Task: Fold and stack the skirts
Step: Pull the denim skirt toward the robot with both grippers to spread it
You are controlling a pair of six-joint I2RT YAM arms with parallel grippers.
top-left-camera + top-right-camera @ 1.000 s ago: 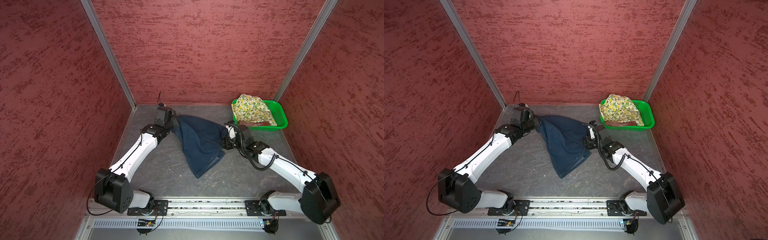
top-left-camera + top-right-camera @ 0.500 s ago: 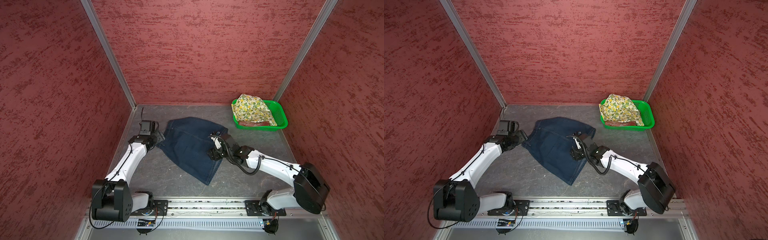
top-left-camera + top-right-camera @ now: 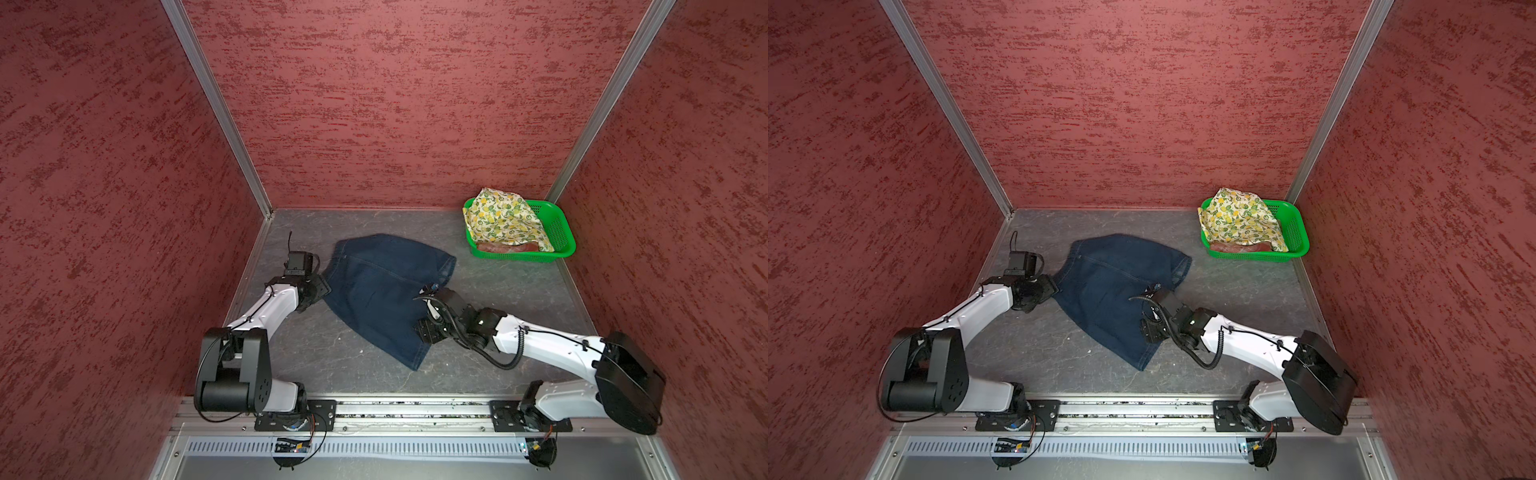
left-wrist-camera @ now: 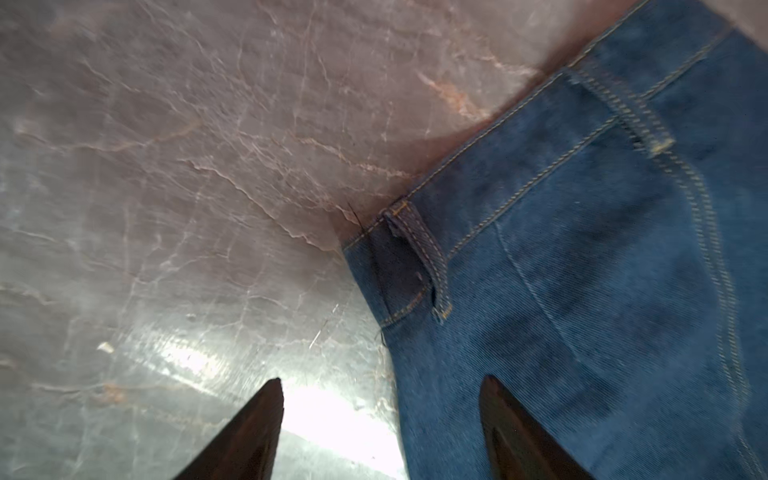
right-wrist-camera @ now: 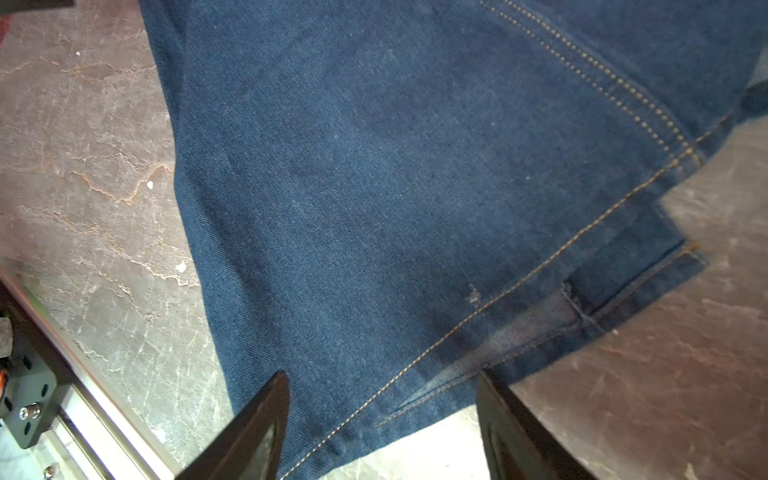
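- Your left tool (image 4: pixel 382 380) stands open with nothing in it: in the left wrist view one finger (image 4: pixel 253 424) is over bare worktop (image 4: pixel 166 208), the other over the edge of the denim skirt (image 4: pixel 582 270), close to a waistband corner with a belt loop.
- Your right tool (image 5: pixel 382 374) is also spread wide and holds nothing; in the right wrist view it sits low over a stitched edge of the denim where a short slit shows.
- In both top views you see the denim skirt (image 3: pixel 382 291) (image 3: pixel 1117 286) spread out flat, unfolded, mid-worktop between the two arms, the left tool (image 3: pixel 318 291) at its left edge and the right tool (image 3: pixel 424 328) on its right side.
- The lemon skirt (image 3: pixel 503 216) lies bunched in the green basket (image 3: pixel 559 232) at the far right corner, well apart from both tools.
- Under it you can make out only a rust-red strip of the plaid skirt (image 3: pixel 507 248) along the basket's near side.
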